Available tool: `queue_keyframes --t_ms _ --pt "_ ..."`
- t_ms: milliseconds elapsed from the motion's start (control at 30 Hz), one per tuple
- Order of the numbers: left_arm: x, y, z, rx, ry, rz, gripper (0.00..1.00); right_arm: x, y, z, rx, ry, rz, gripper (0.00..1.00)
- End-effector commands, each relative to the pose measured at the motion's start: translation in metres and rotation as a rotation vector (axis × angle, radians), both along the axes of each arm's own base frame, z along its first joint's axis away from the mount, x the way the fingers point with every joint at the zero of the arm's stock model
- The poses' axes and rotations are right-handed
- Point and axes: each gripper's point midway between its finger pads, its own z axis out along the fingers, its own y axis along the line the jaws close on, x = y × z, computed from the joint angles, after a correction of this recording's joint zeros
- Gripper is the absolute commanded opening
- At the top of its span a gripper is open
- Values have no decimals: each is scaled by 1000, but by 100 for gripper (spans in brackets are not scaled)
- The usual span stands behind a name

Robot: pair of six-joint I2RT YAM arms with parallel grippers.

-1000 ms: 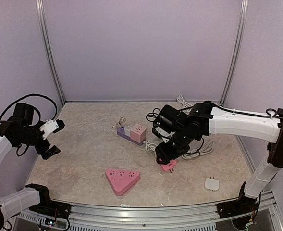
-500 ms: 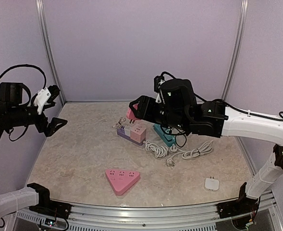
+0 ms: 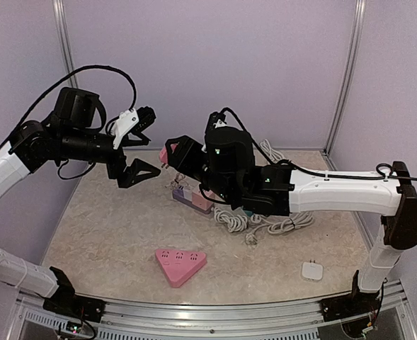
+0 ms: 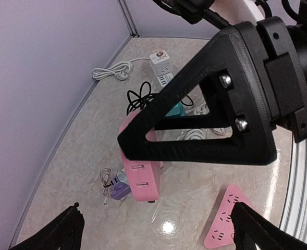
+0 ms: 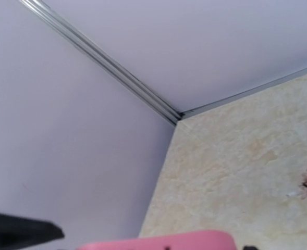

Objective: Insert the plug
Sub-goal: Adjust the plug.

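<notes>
The marbled beige table top [image 3: 109,234] bears a pink triangular plastic power strip [image 3: 181,264] near the front and a purple-and-pink cube socket block [image 3: 192,197] farther back. The right gripper [image 3: 173,155] is raised above that block, its jaws closed on the pink rectangular plastic plug [image 4: 141,179], which hangs in the air, well apart from any socket. The left gripper [image 3: 146,144] faces the plug from near by, its jaws spread wide and holding nothing. The step in hand appears to be handing the plug to the left gripper. Good practice would be to square the left jaws to the plug, close them firmly, and only then open the right gripper. The pins are visible.
</notes>
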Motion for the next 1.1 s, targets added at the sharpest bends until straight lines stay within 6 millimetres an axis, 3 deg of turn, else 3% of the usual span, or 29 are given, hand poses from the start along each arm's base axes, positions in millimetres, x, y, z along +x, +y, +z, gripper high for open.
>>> queue_keyframes --t_ms 0,300,433,600,733,767,800,833,867,967,1067 --pt "13 -7 11 -8 -38 15 92 -2 5 25 128 2 -1 0" --pt "16 -23 12 -56 -17 -38 48 -8 13 23 146 26 54 0" --pt "19 -25 10 -58 -6 -35 36 -11 18 24 141 25 83 0" --pt "16 -25 7 -65 20 -50 2 -15 21 23 131 26 116 0" --pt "9 -23 9 -78 45 -79 0 -20 26 29 107 -23 178 3" --pt "6 -22 9 -77 52 -89 0 -22 26 34 90 -50 209 24" --pt "4 -20 8 -75 61 -103 0 -24 24 38 55 -87 249 62" --pt "-1 -17 7 -72 73 -124 0 -26 20 42 5 -127 291 84" --pt "-10 -13 3 -61 92 -156 0 -29 14 46 -63 -181 331 97" --pt "-35 -4 -7 -11 122 -261 0 -44 -10 53 -280 -348 478 100" --pt "-57 -2 -12 10 153 -336 0 -66 -23 42 -424 -483 675 100"
